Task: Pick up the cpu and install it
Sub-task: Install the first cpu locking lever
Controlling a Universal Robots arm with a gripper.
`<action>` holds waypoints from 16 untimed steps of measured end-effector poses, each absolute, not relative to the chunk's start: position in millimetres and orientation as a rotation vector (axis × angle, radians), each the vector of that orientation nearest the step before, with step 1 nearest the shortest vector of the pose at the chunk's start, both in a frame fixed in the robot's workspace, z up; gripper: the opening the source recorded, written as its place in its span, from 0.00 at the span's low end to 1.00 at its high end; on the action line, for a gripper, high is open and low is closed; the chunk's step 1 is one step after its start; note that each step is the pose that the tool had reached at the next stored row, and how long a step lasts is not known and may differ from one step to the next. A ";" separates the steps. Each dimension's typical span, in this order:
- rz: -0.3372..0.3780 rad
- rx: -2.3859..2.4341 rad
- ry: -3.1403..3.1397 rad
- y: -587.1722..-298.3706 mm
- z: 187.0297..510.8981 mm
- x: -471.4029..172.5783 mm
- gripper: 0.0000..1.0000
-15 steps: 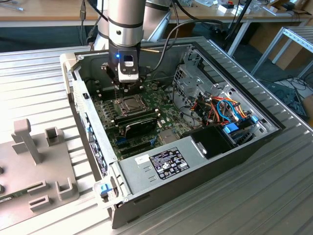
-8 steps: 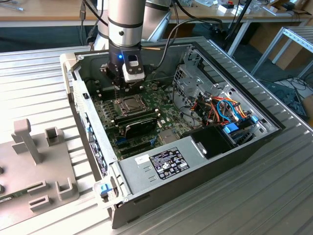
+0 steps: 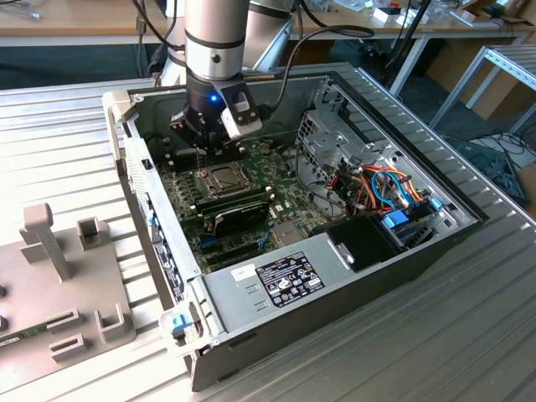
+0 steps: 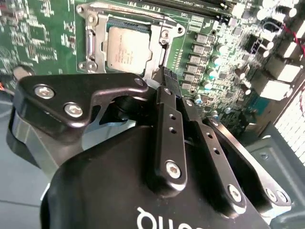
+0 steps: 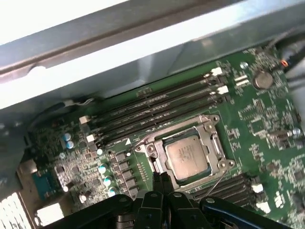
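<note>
The cpu point(image 5: 188, 155) is a small square chip with a dull silver top, lying flat in the socket on the green motherboard point(image 5: 267, 119); the silver socket frame point(image 5: 215, 143) sits around it. It also shows in the second wrist view as the cpu point(image 4: 127, 50), and from outside as the cpu point(image 3: 221, 177). My gripper point(image 5: 161, 179) hangs just above the board beside one edge of the socket, its black fingers point(image 4: 164, 90) pressed together with nothing between them. In the exterior view the gripper point(image 3: 201, 144) stands inside the open computer case, behind the socket.
Empty memory slots point(image 5: 157, 107) run along one side of the socket. A long black card point(image 3: 239, 209) lies in front of it, then the power supply point(image 3: 276, 280). A drive cage point(image 3: 322, 138) and coloured cables point(image 3: 389, 188) fill the exterior view's right. The case wall point(image 5: 143, 52) is close.
</note>
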State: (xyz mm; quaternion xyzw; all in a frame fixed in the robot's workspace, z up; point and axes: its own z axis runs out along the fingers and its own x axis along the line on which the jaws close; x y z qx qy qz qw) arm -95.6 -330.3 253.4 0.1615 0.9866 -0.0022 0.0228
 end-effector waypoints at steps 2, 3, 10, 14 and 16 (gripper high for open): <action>-0.006 0.438 3.065 -330.3 253.2 -95.6 0.11; -0.005 0.412 3.068 -330.3 253.2 -95.6 0.11; 0.000 0.166 3.091 -330.3 252.6 -95.5 0.11; 0.002 0.043 3.095 -330.3 252.2 -95.5 0.11; 0.001 0.037 3.096 -330.1 252.2 -96.5 0.11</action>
